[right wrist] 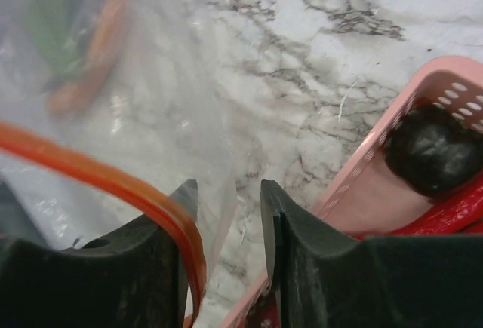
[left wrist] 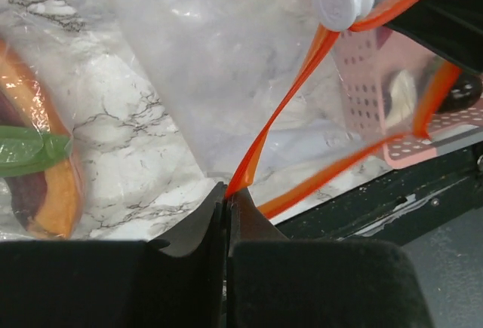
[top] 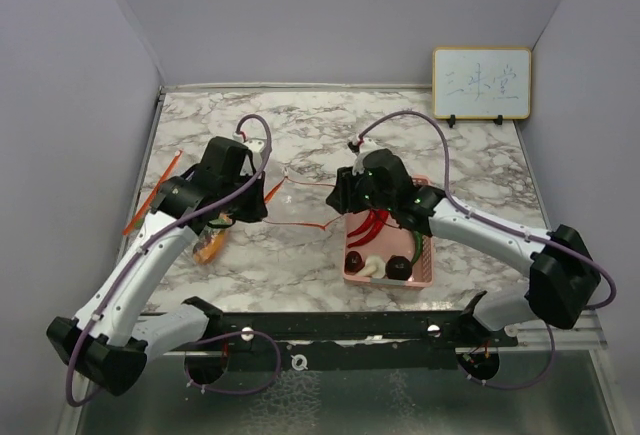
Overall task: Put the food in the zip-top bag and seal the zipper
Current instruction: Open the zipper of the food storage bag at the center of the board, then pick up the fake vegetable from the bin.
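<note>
My left gripper [left wrist: 226,192] is shut on the orange zipper strip [left wrist: 287,109] of the clear zip-top bag [left wrist: 219,56], whose white slider [left wrist: 341,0] hangs at the top. An orange carrot [left wrist: 64,185] and a green leaf [left wrist: 30,151] show through the plastic on the left. From above, the left gripper [top: 240,195] and right gripper [top: 345,195] face each other across the bag mouth. The right gripper [right wrist: 230,196] is open, with the zipper strip [right wrist: 113,181] draped over its left finger and loose film hanging between the jaws. Red chili peppers [top: 372,225], dark round pieces [top: 355,260] and a white mushroom-like piece [top: 372,267] lie in the pink basket [top: 352,277].
The pink basket's rim [right wrist: 423,90] lies right beside the right finger, with a dark piece [right wrist: 434,151] inside. A small whiteboard sign [top: 481,83] stands at the back right. A black rail [top: 350,327] runs along the near table edge. Grey walls close in both sides.
</note>
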You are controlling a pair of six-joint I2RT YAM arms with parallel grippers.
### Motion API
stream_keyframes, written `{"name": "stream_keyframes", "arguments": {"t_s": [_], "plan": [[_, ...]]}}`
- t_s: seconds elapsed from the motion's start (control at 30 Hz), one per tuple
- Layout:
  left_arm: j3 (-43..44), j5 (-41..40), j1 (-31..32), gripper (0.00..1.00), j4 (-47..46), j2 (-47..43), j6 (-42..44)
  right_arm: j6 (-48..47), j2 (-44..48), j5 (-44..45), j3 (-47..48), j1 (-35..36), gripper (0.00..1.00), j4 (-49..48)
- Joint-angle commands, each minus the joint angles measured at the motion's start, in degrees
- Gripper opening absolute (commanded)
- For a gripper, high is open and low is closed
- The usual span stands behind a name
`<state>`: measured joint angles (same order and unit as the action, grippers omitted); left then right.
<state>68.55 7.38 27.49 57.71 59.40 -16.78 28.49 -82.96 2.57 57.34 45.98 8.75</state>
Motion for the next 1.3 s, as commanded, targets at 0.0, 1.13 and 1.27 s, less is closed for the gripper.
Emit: {"name": "stream_keyframes", "arguments": {"t_s": [0.0,1.13,1.27], "plan": [[-3.3,-1.6,-0.4,0.00,-5.4,3.7,0.8,-3.4,9.1,-11.5,-2.1,-0.5,0.41,-2.6],[-3.8,6.1,-0.3,0.00,-15.6,8.5,1.3,-2.6,-11.4,18.7,-0.7,-6.8,0.79,0.5],[-3.7,5.9,-0.3,0.00,-15.4,9.1,1.6,-3.6,-12.9,14.5,-2.1,-8.8,0.76,-6.8]]}}
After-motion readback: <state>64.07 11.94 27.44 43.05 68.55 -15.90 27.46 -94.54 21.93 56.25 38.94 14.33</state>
